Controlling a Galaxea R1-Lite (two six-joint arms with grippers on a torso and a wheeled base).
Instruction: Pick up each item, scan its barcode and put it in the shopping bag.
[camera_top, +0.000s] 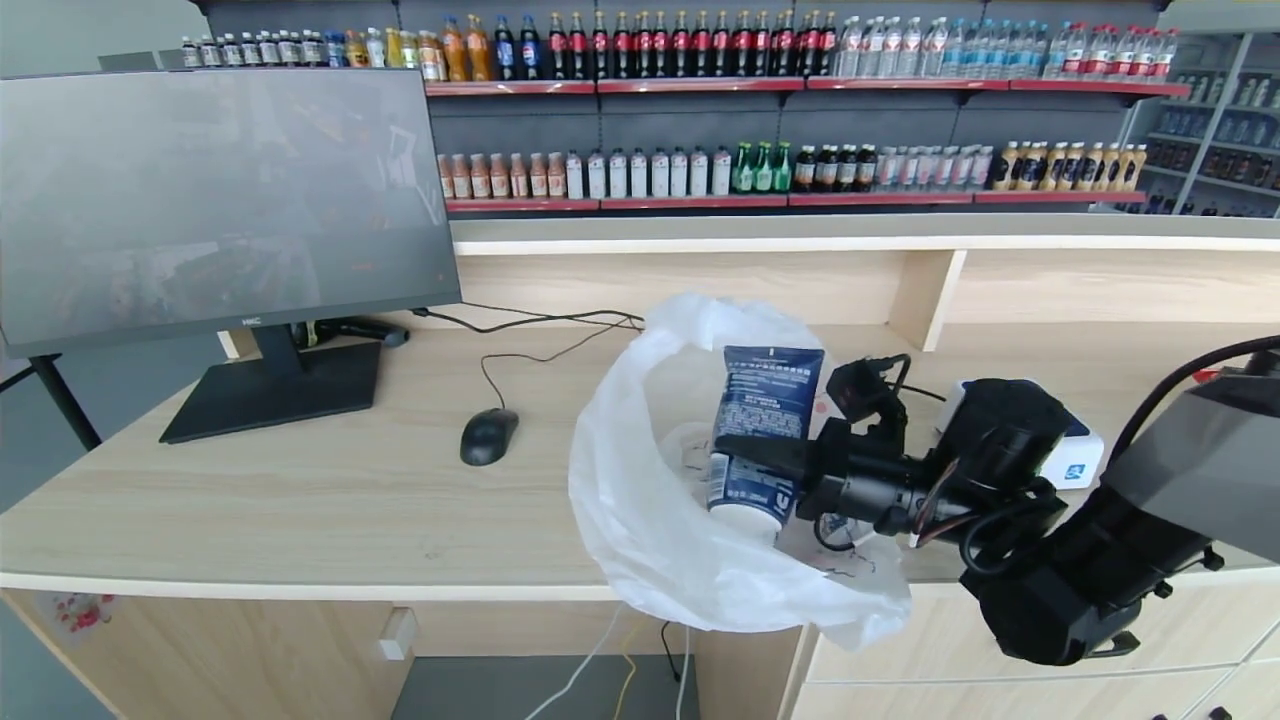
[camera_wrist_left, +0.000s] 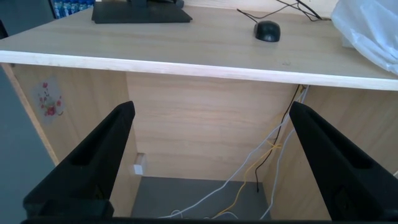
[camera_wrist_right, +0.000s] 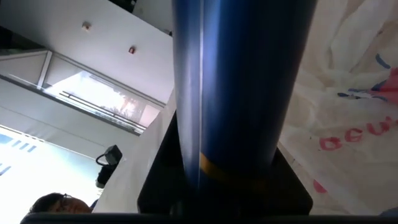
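R fingers (camera_top: 750, 447) pinch blue tube (camera_top: 770, 390) near cap end, in bag (camera_top: 640, 520) mouth; L fingers (camera_wrist_left: 93, 162) spread.

Head looks down on counter (camera_top: 300, 500) — low left wrist shares it; right wrist seemingly hugs tube (camera_wrist_right: 236, 81).

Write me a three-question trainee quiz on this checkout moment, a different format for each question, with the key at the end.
1. True or false: the right gripper is shut on the blue tube.
2. Where is the tube now? A) cap end down at the open mouth of the shopping bag; B) lying beside the mouse; C) standing on the monitor's base.
3. Fill in: the left gripper, held slightly higher than the counter top and in front of it, is ___ (open or shut).

Key: 1 true; 2 A; 3 open.
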